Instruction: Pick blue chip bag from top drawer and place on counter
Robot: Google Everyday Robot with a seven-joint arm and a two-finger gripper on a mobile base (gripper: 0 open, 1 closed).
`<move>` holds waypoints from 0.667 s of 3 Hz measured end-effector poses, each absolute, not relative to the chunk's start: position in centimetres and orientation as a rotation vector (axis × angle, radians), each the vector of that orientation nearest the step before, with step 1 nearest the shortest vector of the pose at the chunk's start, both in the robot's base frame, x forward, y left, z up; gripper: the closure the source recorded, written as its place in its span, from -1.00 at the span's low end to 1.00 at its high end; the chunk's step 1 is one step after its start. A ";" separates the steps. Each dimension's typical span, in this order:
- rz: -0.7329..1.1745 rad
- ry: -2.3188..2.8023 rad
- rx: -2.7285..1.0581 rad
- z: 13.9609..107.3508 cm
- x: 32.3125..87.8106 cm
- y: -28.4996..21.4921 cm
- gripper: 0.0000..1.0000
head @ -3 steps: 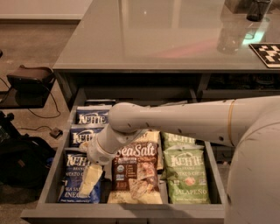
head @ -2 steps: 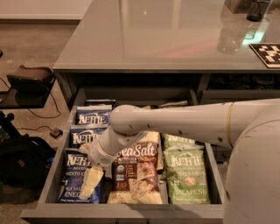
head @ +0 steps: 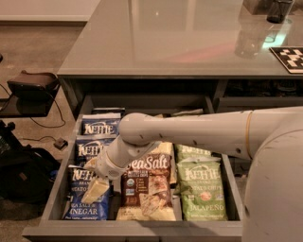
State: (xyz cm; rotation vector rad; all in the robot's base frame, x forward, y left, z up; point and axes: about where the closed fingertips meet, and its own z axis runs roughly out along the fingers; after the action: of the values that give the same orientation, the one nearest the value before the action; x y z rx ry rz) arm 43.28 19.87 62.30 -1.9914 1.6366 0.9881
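Observation:
The top drawer is pulled out below the counter. Its left row holds three blue chip bags: the front one, a middle one and a back one. My gripper reaches down from the right at the end of the pale arm. It is low over the middle of the front blue bag, clear of the brown Sea Salt bag. The arm hides part of the middle blue bag.
A green Jalapeno bag fills the drawer's right row, with another behind it. On the counter's far right are a black-and-white marker tile and a dark cup. A black bag and a dark stand are on the floor at left.

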 end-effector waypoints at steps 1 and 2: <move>0.988 1.637 -1.991 62.3 43.3 19.9 0.31; 0.988 1.637 -1.991 63.0 43.3 19.9 0.77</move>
State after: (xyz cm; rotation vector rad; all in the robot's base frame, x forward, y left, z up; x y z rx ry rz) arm 43.28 19.87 63.00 -1.9914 1.6366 0.9881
